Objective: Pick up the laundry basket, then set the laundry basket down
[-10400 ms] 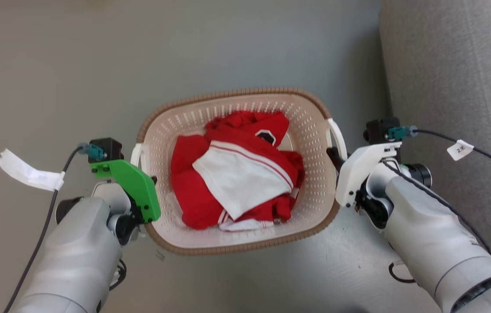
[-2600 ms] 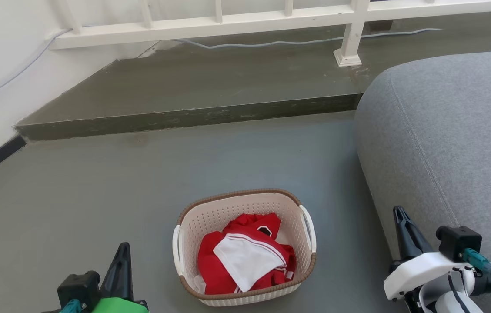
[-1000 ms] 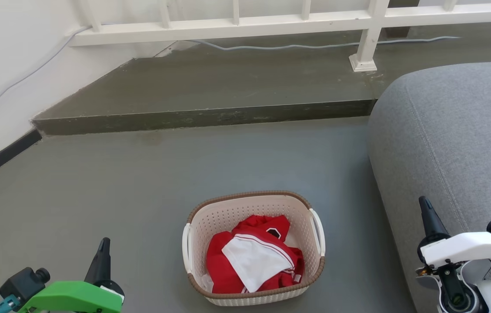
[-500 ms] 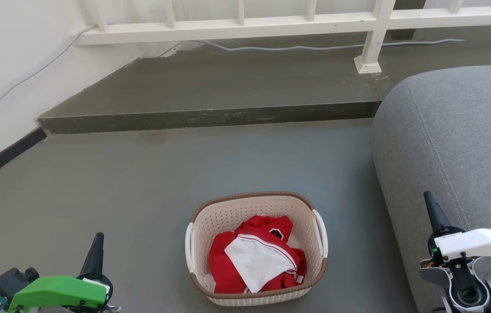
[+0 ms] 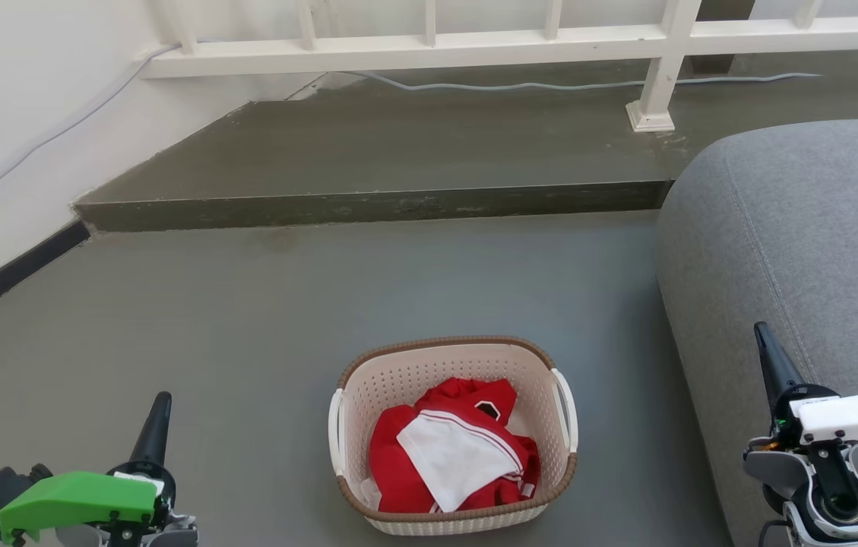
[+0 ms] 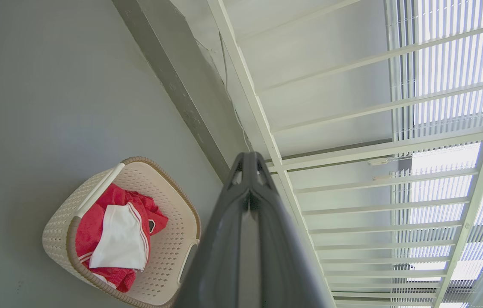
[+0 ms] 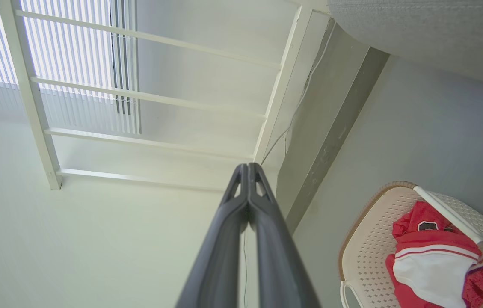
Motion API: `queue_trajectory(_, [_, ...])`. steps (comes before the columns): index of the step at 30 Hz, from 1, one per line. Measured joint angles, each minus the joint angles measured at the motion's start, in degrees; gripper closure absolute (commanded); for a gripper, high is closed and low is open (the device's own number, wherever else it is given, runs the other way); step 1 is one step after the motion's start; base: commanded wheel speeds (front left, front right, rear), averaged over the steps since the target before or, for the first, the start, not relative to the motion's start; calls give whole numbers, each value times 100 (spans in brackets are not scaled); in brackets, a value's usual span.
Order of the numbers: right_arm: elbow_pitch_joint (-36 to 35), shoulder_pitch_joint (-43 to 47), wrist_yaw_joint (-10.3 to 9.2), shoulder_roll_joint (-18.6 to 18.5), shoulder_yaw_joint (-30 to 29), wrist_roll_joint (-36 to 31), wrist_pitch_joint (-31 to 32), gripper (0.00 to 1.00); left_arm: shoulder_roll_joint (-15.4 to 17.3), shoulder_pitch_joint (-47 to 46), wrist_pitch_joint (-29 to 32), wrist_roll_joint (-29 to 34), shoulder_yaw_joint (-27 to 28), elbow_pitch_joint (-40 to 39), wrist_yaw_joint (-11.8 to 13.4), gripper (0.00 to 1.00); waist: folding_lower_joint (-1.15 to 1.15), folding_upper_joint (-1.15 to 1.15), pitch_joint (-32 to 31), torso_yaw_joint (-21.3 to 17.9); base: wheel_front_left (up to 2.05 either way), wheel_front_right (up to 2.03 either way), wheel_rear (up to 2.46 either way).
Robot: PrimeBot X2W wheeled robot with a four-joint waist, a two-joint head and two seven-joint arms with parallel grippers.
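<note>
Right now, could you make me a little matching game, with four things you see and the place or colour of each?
1 laundry basket
2 sofa
3 railing
4 left gripper

a grey, at the right
b white, along the back
c shut, at the lower left
d on the floor, holding red and white clothes

Pairs: 1-d, 2-a, 3-b, 4-c.
</note>
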Motion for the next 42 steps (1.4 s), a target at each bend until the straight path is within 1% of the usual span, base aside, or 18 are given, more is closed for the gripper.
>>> queue_trajectory(18, [60,-144,264,78,-374,1330,310,100,2,-282,159,-1374,225,271,-267,100,0,0,-23,93,0,0,0])
queue_trajectory(42, [101,-197,282,96,-407,1371,336,100,2,-351,185,-1395,257,369,-328,100,0,0,-26,93,0,0,0])
